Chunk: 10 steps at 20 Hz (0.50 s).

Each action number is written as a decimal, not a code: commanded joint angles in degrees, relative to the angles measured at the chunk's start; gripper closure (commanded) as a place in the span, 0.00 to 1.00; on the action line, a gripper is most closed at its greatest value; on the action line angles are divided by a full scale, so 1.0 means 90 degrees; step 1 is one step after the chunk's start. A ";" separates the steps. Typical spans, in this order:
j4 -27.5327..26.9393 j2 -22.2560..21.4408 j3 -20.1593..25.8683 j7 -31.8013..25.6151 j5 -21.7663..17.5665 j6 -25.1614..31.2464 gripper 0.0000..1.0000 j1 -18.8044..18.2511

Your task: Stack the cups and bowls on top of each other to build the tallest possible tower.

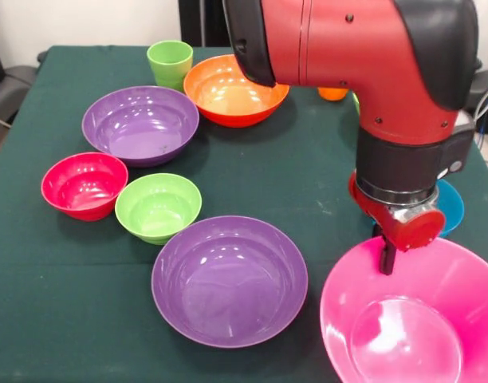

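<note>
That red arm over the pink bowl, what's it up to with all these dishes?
The arm's tool hangs at the far rim of the big pink bowl, which sits empty; whether it grips the rim is unclear. Nothing is stacked yet. Two purple bowls, an orange bowl, a red bowl, a small green bowl and a green cup lie spread singly on the green tablecloth.

**One raised view across the bench**

The single camera sits above the bench's [308, 183] near edge, angled down toward the far side. It stands close: the arm [364, 48] fills the upper right, and the pink bowl [411, 319] is cropped by the bottom corner.
</note>
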 commanded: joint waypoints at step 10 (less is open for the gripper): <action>-0.0185 0.0675 -0.0347 0.1267 0.0229 0.1205 1.00 0.0299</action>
